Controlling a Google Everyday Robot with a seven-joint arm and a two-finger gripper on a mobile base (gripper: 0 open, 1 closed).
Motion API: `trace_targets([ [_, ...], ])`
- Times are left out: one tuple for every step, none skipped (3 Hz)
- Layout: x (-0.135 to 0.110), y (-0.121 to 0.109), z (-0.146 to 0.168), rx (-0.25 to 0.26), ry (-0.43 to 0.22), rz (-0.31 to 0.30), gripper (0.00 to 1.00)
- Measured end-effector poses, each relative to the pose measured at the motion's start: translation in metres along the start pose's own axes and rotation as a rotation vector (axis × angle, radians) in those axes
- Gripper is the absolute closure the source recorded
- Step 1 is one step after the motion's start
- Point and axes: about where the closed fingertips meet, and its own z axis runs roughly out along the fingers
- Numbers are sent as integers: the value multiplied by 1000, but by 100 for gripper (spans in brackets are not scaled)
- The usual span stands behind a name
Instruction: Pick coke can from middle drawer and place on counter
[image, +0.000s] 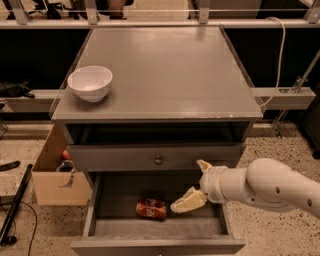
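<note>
The coke can (151, 209) lies on its side on the dark floor of the open middle drawer (122, 192), near the drawer's centre. My gripper (186, 185) reaches in from the right over the drawer, just to the right of the can. It is open, with the lower finger's tip almost touching the can's right end and the upper finger pointing up toward the drawer above. It holds nothing. The grey counter (165, 70) spreads above.
A white bowl (90, 82) stands on the counter's left side. A closed drawer front with a round knob (158, 160) sits just above the open drawer. An open cardboard box (55, 175) stands on the floor at the left. A white cable (280, 45) hangs at the right.
</note>
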Motion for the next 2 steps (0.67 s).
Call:
trace_targets([
  [0,5,18,21,-45,-3,0],
  [39,18,60,41,-60,-6,0],
])
